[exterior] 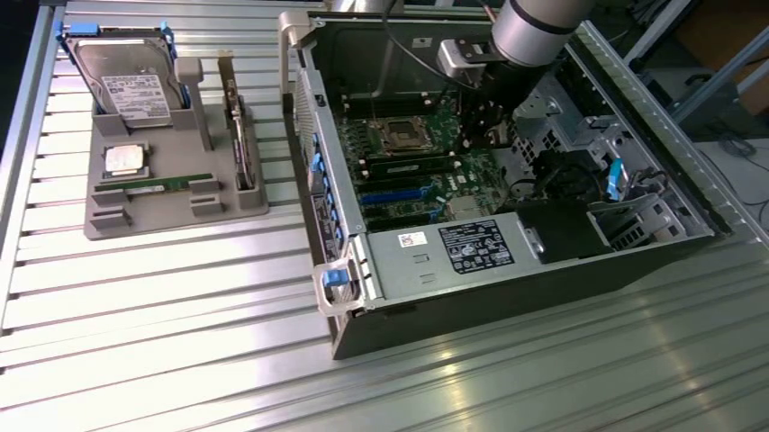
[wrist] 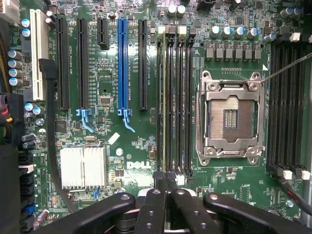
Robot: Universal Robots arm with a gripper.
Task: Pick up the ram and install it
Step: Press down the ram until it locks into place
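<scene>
A ram [wrist: 163,97] stands edge-on in the slot of the memory bank farthest from the socket, a thin green stick running the slot's full length. In the exterior view the same ram [exterior: 409,167] sits between the CPU socket and the blue card slots. My gripper [wrist: 164,176] is shut, its black fingertips [wrist: 157,181] meeting right at one end of that stick; I cannot tell whether they touch it. A second, matching ram [exterior: 157,184] stands on its long edge in the grey tray [exterior: 114,225]. My arm [exterior: 529,31] reaches down into the open computer case.
The empty CPU socket [wrist: 229,114] lies beside the memory slots, with another slot bank [wrist: 287,102] beyond it. The tray also holds a hard drive [exterior: 126,81], a silver CPU [exterior: 124,159] and an upright card [exterior: 244,135]. The power supply [exterior: 474,245] and case walls close in the board.
</scene>
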